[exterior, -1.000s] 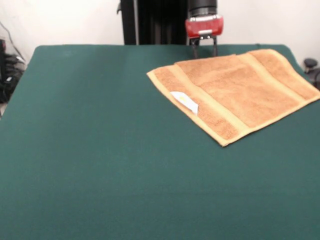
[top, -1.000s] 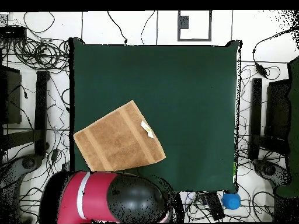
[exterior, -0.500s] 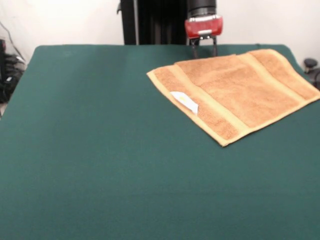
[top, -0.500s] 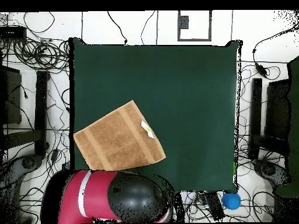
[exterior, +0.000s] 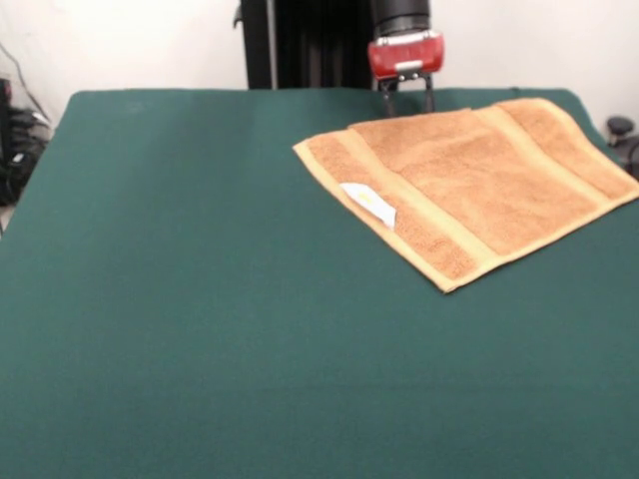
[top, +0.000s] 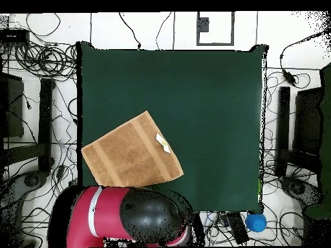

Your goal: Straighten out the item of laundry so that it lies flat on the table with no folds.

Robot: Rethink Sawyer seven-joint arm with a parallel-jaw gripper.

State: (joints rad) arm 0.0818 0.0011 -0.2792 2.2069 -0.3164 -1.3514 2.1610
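The tan-orange towel (exterior: 489, 180) lies spread on the dark green table (exterior: 200, 299) at the far right of the front view, turned at an angle, with its white label (exterior: 369, 203) on top near the left band. My gripper (exterior: 407, 102) hangs just behind the towel's far edge, its two fingers apart and holding nothing. In the overhead view the towel (top: 131, 158) lies at the table's (top: 194, 97) lower left, label (top: 163, 143) on its right side. My red and black arm (top: 123, 219) sits just below it and hides the gripper.
The towel's right corner reaches the table's right edge in the front view. Cables and stands surround the table in the overhead view, with a blue ball (top: 256, 222) off its lower right corner.
The gripper has crept slightly at the towel's far edge. The towel has not moved.
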